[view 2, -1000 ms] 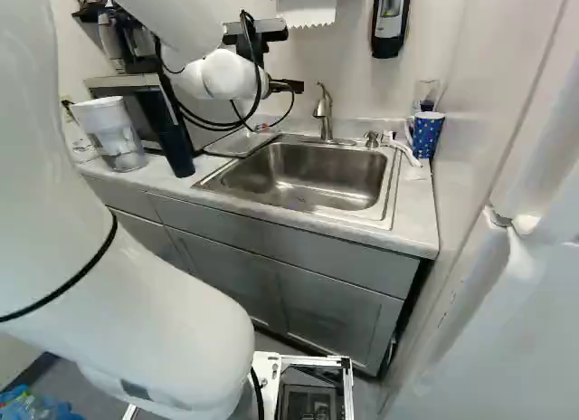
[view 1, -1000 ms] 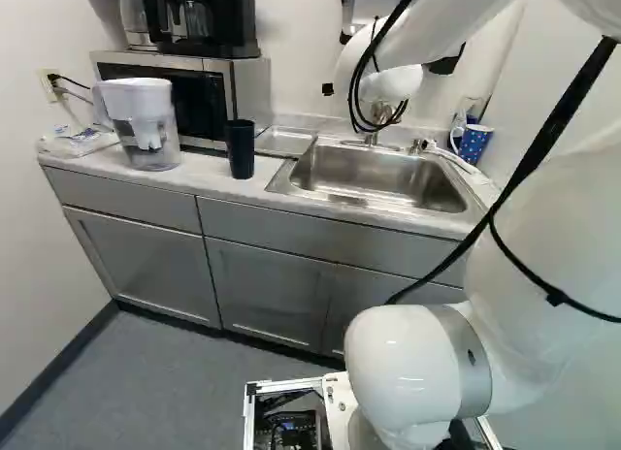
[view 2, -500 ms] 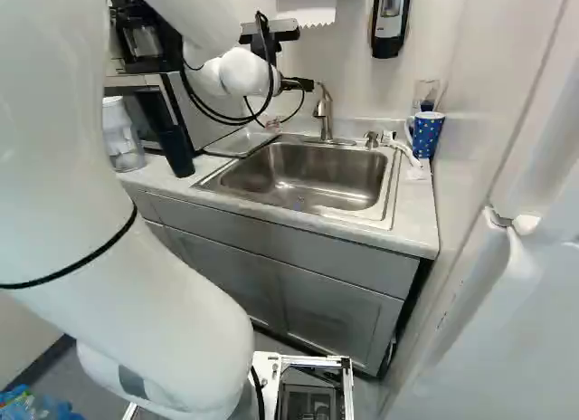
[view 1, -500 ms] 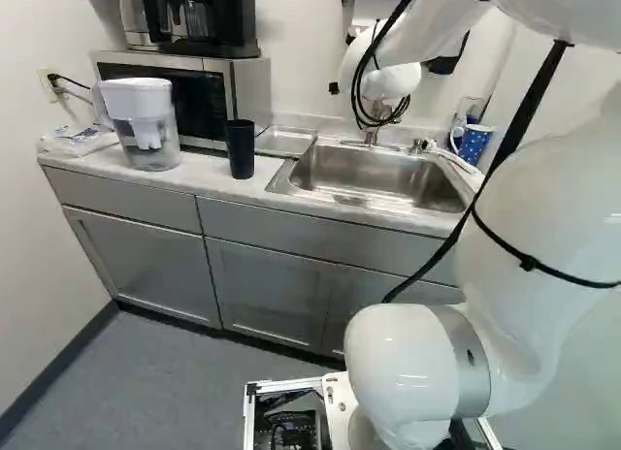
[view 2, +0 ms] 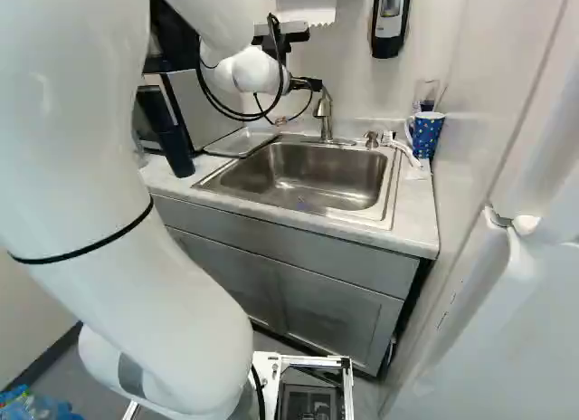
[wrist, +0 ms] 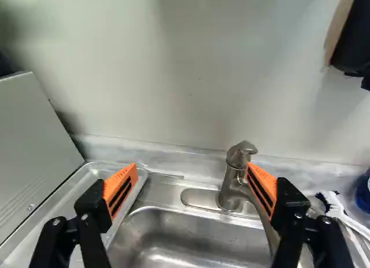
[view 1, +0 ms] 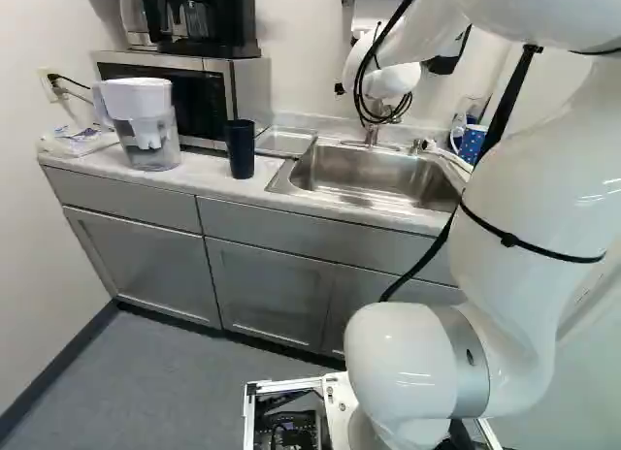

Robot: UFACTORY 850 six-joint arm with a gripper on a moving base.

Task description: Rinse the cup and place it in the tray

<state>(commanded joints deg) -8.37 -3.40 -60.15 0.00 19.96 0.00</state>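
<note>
My gripper (view 2: 310, 83) hangs over the back of the sink (view 2: 308, 174), close to the tap (view 2: 324, 112) in the right base view. Seen from the wrist, the gripper (wrist: 192, 167) stands open, nothing between its orange pads; one finger overlaps the tap (wrist: 232, 184), and I cannot tell if they touch. A tall black cup (view 1: 240, 148) stands upright on the counter beside the metal tray (view 1: 285, 143). That tray (wrist: 87, 184) lies between sink and microwave; no object shows on its visible part. A blue dotted mug (view 2: 425, 134) stands at the sink's other side.
A water pitcher (view 1: 146, 125) and the microwave (view 1: 194, 96) with a coffee maker on top stand beyond the black cup. A white brush (view 2: 403, 150) lies near the mug. Above hang a soap dispenser (view 2: 390, 20) and paper towels (view 2: 306, 5).
The gripper has moved to the right in the right base view, up to the tap, and stays open. My upper arm has swung with it. The base and the cup have not moved.
</note>
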